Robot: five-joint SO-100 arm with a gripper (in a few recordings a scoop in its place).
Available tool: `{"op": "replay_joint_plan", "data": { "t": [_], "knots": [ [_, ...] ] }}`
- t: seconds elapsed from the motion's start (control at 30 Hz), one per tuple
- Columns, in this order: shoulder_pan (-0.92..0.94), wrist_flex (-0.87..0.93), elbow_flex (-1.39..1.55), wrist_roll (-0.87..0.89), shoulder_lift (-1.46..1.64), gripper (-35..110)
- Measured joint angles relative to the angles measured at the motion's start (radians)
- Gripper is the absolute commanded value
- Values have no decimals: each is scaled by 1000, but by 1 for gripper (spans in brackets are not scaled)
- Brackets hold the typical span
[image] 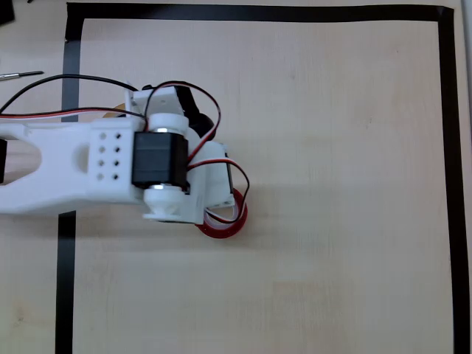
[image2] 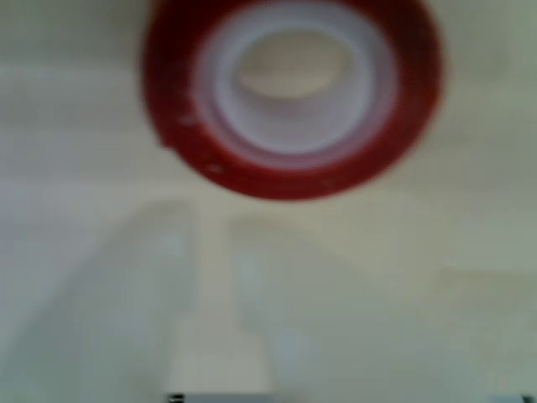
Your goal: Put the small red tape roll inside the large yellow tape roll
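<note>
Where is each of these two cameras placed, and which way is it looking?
Overhead view: fixed above, facing straight down on the wooden table with its black tape border; the white arm reaches in from the left, covering most of the small red tape roll.
Wrist view: rides on the arm, looking down past the blurred, nearly closed gripper at the small red tape roll.
Shared: the red roll and tabletop.

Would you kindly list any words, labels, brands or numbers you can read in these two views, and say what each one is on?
No text can be read in either view.
The small red tape roll shows plain red tape and a blank white core, blurred in the wrist view.
The white arm carries no visible label.
</note>
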Motion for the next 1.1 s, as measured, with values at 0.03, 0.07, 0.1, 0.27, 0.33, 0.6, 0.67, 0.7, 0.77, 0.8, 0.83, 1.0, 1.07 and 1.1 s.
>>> {"op": "replay_joint_plan", "data": {
  "t": [0.03,0.07,0.1,0.27,0.33,0.6,0.67,0.7,0.77,0.8,0.83,1.0,1.07,1.1],
  "knots": [
    [0,6,12,0,0,0],
    [0,6,23,0,0,0],
    [0,8,38,0,0,0],
    [0,8,64,0,-2,0],
    [3,8,86,0,-2,0],
    [11,6,184,-6,-5,0],
    [14,6,186,-6,-14,0],
    [14,6,186,-6,-18,0],
    [8,6,186,-6,-35,0],
    [5,6,186,-6,-40,0],
    [3,6,186,-11,-41,1],
    [2,6,186,-23,-41,14],
    [0,6,186,-23,-48,17],
    [0,6,186,-23,-49,19]
  ]
}}
